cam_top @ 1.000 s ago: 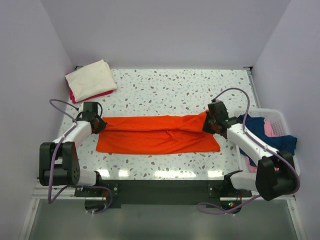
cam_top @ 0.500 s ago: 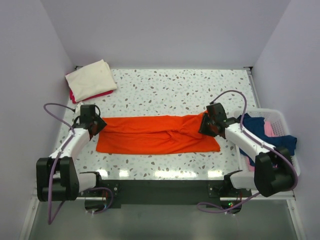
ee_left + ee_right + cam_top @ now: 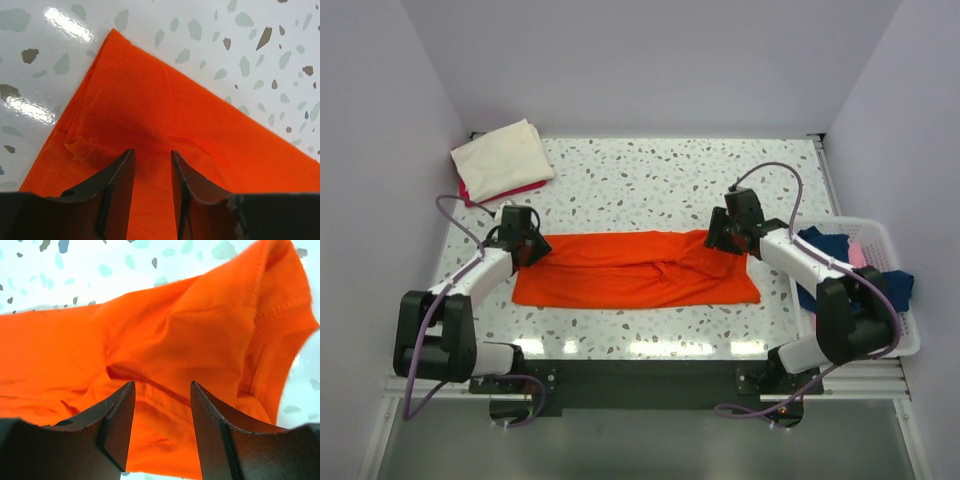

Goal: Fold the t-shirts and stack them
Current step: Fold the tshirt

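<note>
Plainly, the orange shirt (image 3: 635,270) lies as a long folded band across the near table (image 3: 650,180), likely set for a crosswise fold. At its nine o'clock end the left hand (image 3: 530,244), at three the right hand (image 3: 716,238), both hover open, holding nothing (only wrist views show the empty gaps). Overhead alone shows the stack (image 3: 502,160) at ten o'clock.

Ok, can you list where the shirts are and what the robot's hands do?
orange shirt: folded into a long strip, flat mid-table
left tool: open, over the strip's left end
right tool: open, over its right end
back left: cream shirt on magenta shirt, folded
basket: right edge, holds blue shirt and pink shirt
</note>
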`<state>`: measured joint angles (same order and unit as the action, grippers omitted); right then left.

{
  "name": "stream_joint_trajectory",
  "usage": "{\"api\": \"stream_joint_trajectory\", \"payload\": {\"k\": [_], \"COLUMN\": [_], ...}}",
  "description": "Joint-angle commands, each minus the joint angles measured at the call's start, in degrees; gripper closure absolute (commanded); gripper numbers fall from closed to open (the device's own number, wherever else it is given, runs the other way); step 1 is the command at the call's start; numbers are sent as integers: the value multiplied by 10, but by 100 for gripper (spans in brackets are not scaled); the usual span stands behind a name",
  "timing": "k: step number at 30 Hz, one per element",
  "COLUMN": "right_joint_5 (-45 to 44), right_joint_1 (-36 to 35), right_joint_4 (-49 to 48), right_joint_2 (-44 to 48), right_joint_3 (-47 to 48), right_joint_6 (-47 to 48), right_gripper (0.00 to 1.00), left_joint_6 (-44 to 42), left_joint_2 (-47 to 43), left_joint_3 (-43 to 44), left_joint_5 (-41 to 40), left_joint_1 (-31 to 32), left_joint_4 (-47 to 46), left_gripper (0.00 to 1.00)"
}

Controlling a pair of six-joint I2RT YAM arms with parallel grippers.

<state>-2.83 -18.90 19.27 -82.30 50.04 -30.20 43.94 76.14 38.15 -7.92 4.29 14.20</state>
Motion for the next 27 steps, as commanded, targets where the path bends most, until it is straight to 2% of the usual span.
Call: {"api": "stream_joint_trajectory", "payload": {"k": [1,9,15,20,21,25,27], "right_joint_5": [3,-7,-17,-21,-22,-2,9], "right_joint_1": [-19,-54,-77,-92,-94,-101,-105], "right_joint_4": [-53,-70,-75,-71,-66,-61,-60], "right_joint_2": [-37,-94,-117,-102,-93,-70,-60], "right_joint_3": [44,69,69,56,52,36,23], "right_joint_6": [17,10,6,-4,-6,-18,-21], "right_gripper": [48,44,46,65,72,86,90], "left_joint_6": [0,11,11,11,11,11,10], "left_joint_2": [22,59,61,61,60,60,58], "left_joint_3": [32,41,39,39,38,37,37], "left_joint_5": [-5,-24,-23,-24,-24,-24,-24], "left_joint_1": [14,10,9,9,9,9,9], "left_joint_4": [-28,-14,-15,-13,-13,-12,-11], "left_gripper": [61,61,61,61,61,61,61]}}
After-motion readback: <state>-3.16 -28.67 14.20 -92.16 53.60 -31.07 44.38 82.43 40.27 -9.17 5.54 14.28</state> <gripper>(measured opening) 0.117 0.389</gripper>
